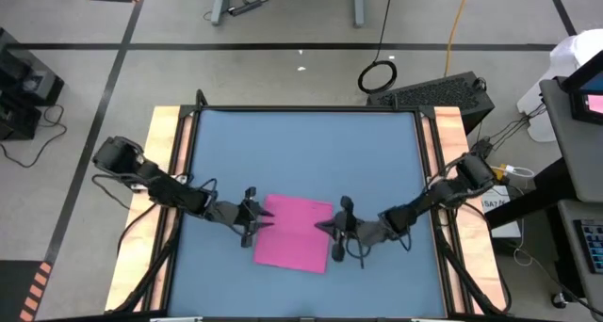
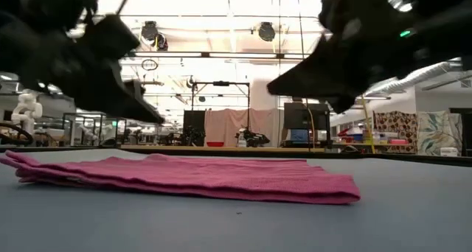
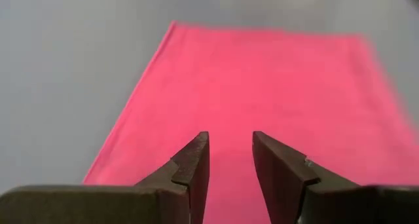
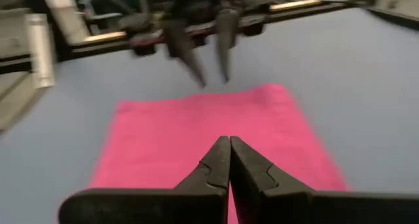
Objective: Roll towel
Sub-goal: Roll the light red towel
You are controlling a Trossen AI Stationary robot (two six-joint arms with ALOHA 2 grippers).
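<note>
One towel (image 1: 294,233), two claws, nothing else on the table (image 1: 301,143). Towel lies flat between the claws, folded to a rectangle with a few layers showing along its edge in the low view, no roll started as far as I can tell. Left claw (image 1: 251,217) sits with its tips over the towel's left edge, fingers (image 3: 194,165) part-open with a gap and nothing in it; its wrist view looks straight down the length of the cloth, so the towel is dead ahead of the tips. Right claw (image 1: 337,230) is at the opposite edge, over or just touching the cloth, fingers pressed fully together and holding nothing; the towel spreads out in front of its tips and the left claw (image 4: 208,57) shows beyond the far edge. In the low view both claws hang just above the cloth, neither lifting it. My read on the layout: they face each other across the towel so one can pin or lift an edge while the other turns it over. Left's half-open gap looks sized to nip a thin fabric edge; right, closed, looks more like a pusher or hold-down than a grabber. No tag visible from any view.
</note>
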